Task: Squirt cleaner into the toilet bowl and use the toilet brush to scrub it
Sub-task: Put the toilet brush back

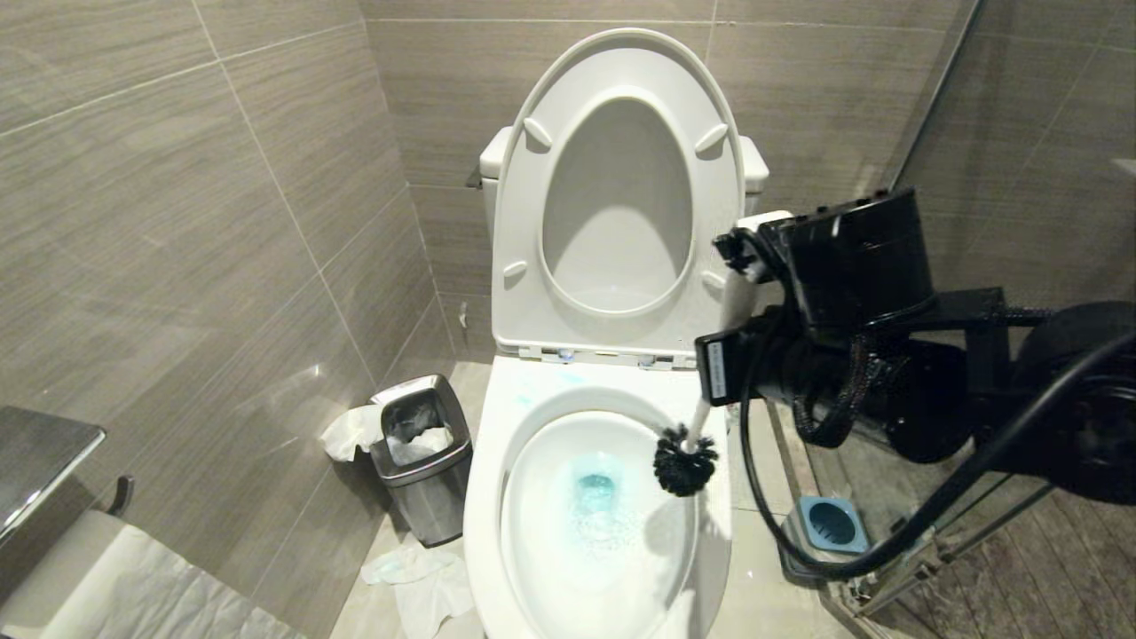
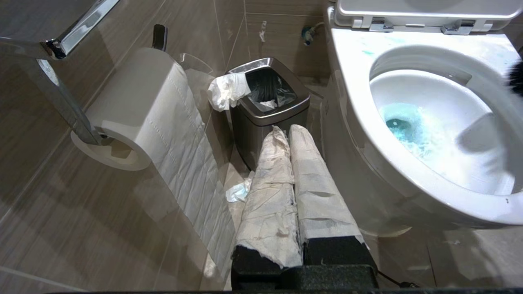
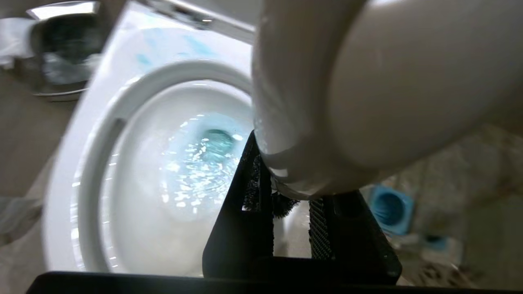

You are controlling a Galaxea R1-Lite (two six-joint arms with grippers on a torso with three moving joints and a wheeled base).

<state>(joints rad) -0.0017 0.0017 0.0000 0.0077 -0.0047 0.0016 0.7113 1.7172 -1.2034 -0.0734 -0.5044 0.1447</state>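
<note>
The white toilet bowl stands open, its seat and lid raised against the tank. Turquoise cleaner tints the water at the drain, and pale teal streaks mark the back of the rim. My right gripper is shut on the toilet brush's white handle. The black bristly head hangs above the bowl's right inner edge, clear of the water. In the right wrist view the handle fills the space between the black fingers. My left gripper is parked low beside the bowl, shut, its fingers wrapped in tissue.
A square steel bin with tissue hanging over its rim stands left of the toilet, with crumpled paper on the floor in front. The blue-grey brush holder sits on the floor to the right. A toilet roll hangs on the left wall.
</note>
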